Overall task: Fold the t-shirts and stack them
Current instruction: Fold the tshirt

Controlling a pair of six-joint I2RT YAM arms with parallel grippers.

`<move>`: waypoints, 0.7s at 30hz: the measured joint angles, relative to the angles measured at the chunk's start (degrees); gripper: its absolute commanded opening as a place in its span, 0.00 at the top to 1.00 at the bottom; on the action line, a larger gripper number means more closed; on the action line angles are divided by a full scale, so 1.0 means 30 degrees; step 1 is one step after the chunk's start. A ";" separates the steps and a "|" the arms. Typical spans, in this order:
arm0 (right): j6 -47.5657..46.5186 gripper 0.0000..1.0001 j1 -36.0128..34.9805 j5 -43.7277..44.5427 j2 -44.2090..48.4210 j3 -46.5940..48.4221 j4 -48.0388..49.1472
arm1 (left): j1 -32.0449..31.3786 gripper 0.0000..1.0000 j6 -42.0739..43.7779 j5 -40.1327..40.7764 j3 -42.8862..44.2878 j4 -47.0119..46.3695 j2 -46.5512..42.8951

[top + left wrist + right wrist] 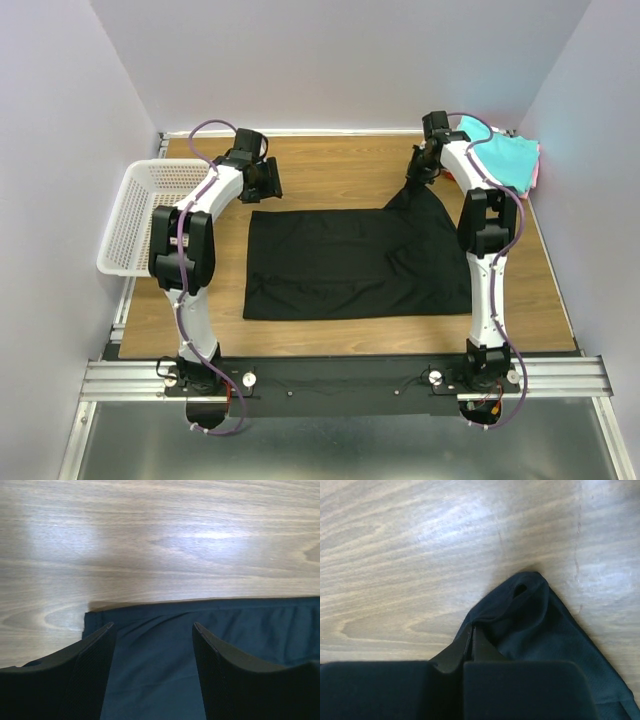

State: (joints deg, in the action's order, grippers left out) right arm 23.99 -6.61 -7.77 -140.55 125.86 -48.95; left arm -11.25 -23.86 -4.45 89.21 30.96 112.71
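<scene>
Two grippers at work. Right gripper (pixel 471 644) clamped shut on far right corner of black t-shirt (pixel 340 265), corner pulled up into peak. Left gripper (pixel 152 630) jaws apart, holding nothing, above far left corner. Shirt otherwise flat, mid table (pixel 340 170). Teal t-shirt (pixel 505 155) atop pink t-shirt (pixel 537 168), far right corner. White basket (pixel 140 215) at left edge.

One black t-shirt (pixel 350 265), one teal t-shirt (pixel 505 158) over one pink t-shirt (pixel 537 168) upper right, one white basket (pixel 140 215), two arms: left arm (pixel 185 250), right arm (pixel 487 230).
</scene>
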 measured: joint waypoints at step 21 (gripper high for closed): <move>0.0219 0.99 0.0656 0.0372 0.1712 -0.1406 0.0022 | 0.0306 0.39 0.0175 0.3096 -0.0831 0.0437 0.1399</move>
State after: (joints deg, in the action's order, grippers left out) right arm 24.64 -4.64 -6.66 -135.41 121.64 -48.88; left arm -10.33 -23.33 4.84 86.72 32.27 116.90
